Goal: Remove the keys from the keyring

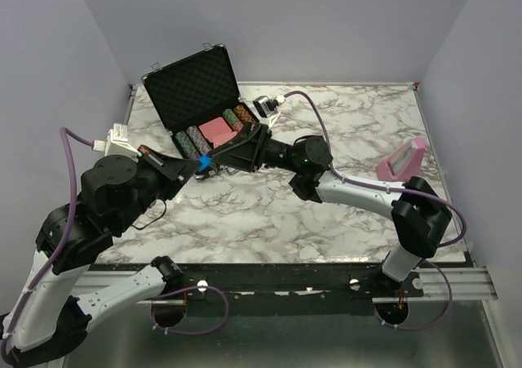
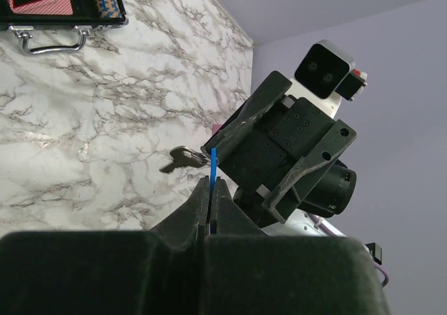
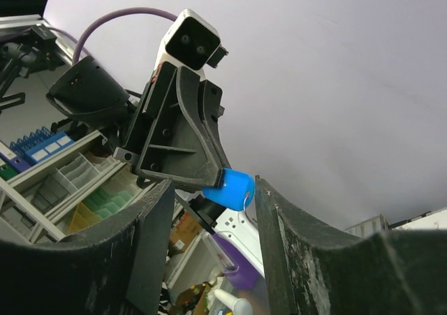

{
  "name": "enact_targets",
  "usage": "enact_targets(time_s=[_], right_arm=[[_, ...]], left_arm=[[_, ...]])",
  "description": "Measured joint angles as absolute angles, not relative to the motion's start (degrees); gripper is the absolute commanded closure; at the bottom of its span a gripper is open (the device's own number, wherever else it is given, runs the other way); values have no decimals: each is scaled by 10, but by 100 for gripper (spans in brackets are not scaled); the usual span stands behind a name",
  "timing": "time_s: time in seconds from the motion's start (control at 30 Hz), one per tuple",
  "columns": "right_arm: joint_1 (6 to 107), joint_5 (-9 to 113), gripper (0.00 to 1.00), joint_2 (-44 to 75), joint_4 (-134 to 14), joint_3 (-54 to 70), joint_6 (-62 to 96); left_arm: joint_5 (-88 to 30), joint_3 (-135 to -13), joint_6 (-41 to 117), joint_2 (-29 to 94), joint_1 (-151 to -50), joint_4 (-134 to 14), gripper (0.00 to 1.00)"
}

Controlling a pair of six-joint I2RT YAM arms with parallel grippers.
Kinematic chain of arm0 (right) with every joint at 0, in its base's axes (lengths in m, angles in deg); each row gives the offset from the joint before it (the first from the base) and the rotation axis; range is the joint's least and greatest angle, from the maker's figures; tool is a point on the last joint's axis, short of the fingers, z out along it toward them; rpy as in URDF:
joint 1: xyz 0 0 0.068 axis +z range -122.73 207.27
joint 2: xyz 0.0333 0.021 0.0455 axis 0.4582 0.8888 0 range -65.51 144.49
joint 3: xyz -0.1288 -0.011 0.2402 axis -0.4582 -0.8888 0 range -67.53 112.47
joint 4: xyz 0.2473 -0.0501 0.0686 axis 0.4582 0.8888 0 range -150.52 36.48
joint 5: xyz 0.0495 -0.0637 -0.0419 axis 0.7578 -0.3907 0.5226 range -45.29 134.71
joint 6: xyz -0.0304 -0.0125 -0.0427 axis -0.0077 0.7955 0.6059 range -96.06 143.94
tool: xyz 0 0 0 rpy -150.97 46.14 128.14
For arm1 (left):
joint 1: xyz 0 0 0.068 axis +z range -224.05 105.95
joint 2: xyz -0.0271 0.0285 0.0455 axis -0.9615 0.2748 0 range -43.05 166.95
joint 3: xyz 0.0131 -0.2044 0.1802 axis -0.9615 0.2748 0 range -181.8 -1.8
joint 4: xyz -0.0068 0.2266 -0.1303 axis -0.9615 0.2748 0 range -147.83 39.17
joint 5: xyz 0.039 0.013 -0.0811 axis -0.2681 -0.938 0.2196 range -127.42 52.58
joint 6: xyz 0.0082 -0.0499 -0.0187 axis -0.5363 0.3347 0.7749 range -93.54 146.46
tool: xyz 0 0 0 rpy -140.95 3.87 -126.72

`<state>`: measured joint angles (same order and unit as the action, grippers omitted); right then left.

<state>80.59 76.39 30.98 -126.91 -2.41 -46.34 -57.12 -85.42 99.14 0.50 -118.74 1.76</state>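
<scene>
My left gripper (image 1: pixel 198 166) is shut on a bright blue piece (image 1: pixel 205 163) and holds it above the marble table (image 1: pixel 351 131). In the left wrist view the blue piece (image 2: pixel 212 167) shows edge-on, sticking up out of the closed jaws of the left gripper (image 2: pixel 211 182). A small silvery key (image 2: pixel 183 159) hangs beside it, at the tip of a right finger (image 2: pixel 237 123). My right gripper (image 1: pixel 218 161) meets the left one. In the right wrist view its fingers (image 3: pixel 150 217) stand apart around the blue piece (image 3: pixel 230 188), with a thin wire ring on it. The other keys are hidden.
An open black case (image 1: pixel 196 86) with poker chips and red cards stands at the back left; its handle shows in the left wrist view (image 2: pixel 52 42). A pink object (image 1: pixel 401 160) lies at the right edge. The small white device (image 1: pixel 265 105) by the case is my right wrist camera.
</scene>
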Motion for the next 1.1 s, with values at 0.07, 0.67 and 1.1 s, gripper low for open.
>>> enact_targets(time_s=[0.07,0.67,1.1], right_arm=[[807,765,43,310,-1264,-18,-459],[820,774,45,324,-1206,-1,-430],[821,774,50,324,-1189,-1,-409]], left_arm=[[-571,-854,992,2,-1187,15,100],[-571,-854,996,-7,-1187,10,100],[-584,-851,996,-21,-1187,6,100]])
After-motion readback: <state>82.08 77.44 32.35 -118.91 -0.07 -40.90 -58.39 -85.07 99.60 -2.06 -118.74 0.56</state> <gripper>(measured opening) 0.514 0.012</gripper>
